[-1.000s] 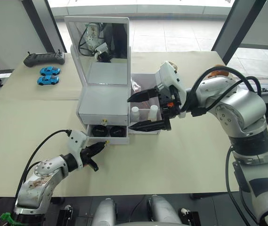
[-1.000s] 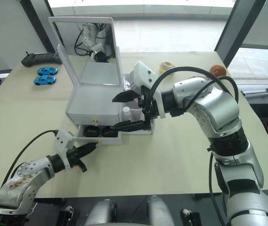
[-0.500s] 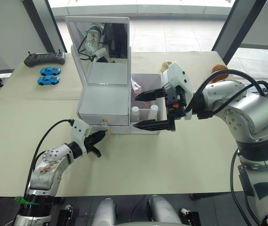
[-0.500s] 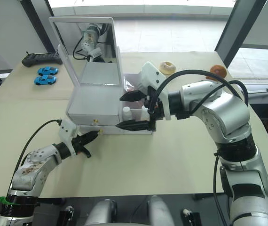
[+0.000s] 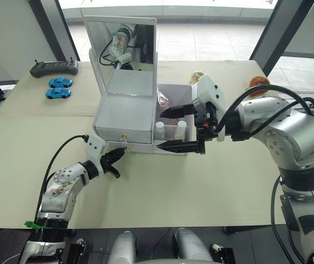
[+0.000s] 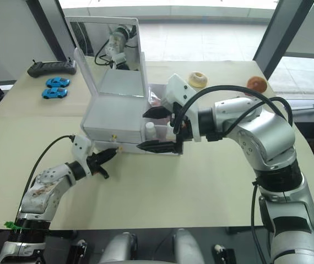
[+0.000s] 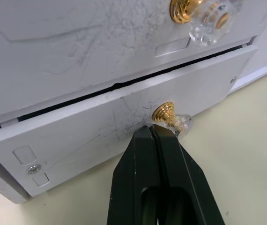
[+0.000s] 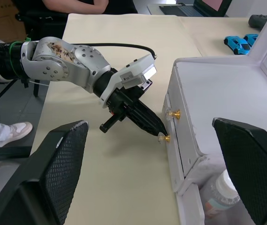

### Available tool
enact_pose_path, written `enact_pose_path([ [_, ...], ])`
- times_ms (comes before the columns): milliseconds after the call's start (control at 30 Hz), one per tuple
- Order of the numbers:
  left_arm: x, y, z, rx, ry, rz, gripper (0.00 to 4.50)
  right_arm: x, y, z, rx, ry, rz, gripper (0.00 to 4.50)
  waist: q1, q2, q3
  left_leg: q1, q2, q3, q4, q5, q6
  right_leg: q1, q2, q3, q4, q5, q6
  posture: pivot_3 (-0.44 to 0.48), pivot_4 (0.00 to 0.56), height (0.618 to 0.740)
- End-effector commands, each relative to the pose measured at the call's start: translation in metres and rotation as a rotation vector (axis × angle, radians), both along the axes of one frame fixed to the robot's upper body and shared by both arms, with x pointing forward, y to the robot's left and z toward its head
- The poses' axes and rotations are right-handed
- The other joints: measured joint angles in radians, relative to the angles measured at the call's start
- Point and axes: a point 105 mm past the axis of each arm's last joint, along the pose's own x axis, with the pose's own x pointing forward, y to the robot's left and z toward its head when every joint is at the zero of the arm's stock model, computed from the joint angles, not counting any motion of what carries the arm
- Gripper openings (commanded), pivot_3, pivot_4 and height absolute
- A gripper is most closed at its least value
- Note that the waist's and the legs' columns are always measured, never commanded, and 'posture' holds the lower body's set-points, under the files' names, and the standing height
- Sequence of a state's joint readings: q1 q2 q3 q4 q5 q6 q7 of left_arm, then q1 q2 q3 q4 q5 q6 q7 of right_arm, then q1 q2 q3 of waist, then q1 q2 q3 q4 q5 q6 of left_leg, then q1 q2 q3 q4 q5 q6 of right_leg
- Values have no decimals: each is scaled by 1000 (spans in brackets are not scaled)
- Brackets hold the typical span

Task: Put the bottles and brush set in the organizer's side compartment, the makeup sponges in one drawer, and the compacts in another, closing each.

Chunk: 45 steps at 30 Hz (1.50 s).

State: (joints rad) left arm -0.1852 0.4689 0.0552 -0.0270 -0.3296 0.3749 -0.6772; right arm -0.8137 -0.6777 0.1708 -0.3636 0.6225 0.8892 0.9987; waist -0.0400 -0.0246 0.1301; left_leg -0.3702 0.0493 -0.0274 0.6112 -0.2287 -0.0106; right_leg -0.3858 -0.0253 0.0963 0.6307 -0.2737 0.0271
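Observation:
The white organizer (image 5: 125, 116) stands mid-table with its mirror upright. My left gripper (image 5: 119, 156) is shut, and its tip (image 7: 151, 129) presses against the gold knob (image 7: 165, 112) of the lower drawer (image 7: 100, 136), which sits almost flush with a thin gap along its top. My right gripper (image 5: 174, 128) hangs open wide with its fingers over the side compartment (image 5: 174, 91). Inside that bin stand two white-capped bottles (image 5: 160, 130) (image 5: 181, 128) and the brush set (image 5: 162, 102). The makeup sponges and compacts are hidden.
A black remote (image 5: 54, 67) and two blue toy cars (image 5: 58, 88) lie at the table's far left. A donut (image 6: 197, 78) and an orange round thing (image 6: 256, 83) sit at the far right. A seated person (image 8: 77, 4) is beyond the table's left end.
One second ago the lower drawer stood open with the two black compacts showing. My left gripper has pushed it in by the knob. The right gripper shifted slightly to the right.

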Motion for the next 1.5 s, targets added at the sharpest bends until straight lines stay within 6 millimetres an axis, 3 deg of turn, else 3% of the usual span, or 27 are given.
enact_pose_path([
  [33,5,-3,26,-37,-94,-2,12,-5,-2,12,21,-41,3,4500,0,0,0,0,0,0,0,0,0,0,0,0,0,0,0,0,150,740],
  [300,11,9,25,-37,-90,54,12,-5,-3,10,17,-40,-5,4500,0,0,0,-1,0,0,1,0,0,0,0,0,0,0,0,0,150,740],
  [600,9,2,22,-64,-58,23,12,-5,-7,8,19,-16,-22,4500,-2,0,0,-1,0,-1,0,0,0,0,0,0,0,0,0,0,150,740],
  [700,7,12,20,-49,-40,42,12,-1,-16,7,26,5,-69,4500,-1,0,0,-1,0,0,0,0,0,0,0,0,-1,0,0,0,150,740],
  [800,7,35,22,-45,-33,98,189,9,-34,3,52,23,-164,4500,-3,-1,0,-1,0,-1,0,0,0,0,1,0,0,0,0,0,150,740],
  [833,7,52,29,-30,-58,133,189,13,-47,4,84,25,-215,4500,-5,0,0,-1,0,-1,0,0,0,0,1,0,0,0,0,0,150,740],
  [967,4,102,54,-17,-129,249,1164,22,-87,6,180,-68,-369,4500,-2,-6,0,-1,1,-1,-1,0,0,0,1,-1,-1,0,0,0,150,740],
  [1033,1,119,63,-2,-141,267,1700,22,-108,-4,209,-98,-445,4500,-2,-6,0,-1,1,0,-1,0,0,0,1,-1,-1,0,1,0,150,740],
  [1200,0,144,76,92,-186,277,3310,19,-149,-23,339,-101,-630,4500,0,-5,0,1,0,1,-2,0,0,1,0,0,-1,-2,4,0,150,740],
  [1333,4,158,75,272,-228,321,4482,9,-160,-54,185,-113,-676,4500,-3,-5,0,1,1,1,-2,0,0,0,0,0,-1,-1,2,0,150,740],
  [1500,6,154,66,323,-170,255,4482,12,-181,-67,100,-247,-788,4500,-4,-4,0,2,0,2,-3,0,0,0,0,1,-1,-2,4,0,150,740],
])
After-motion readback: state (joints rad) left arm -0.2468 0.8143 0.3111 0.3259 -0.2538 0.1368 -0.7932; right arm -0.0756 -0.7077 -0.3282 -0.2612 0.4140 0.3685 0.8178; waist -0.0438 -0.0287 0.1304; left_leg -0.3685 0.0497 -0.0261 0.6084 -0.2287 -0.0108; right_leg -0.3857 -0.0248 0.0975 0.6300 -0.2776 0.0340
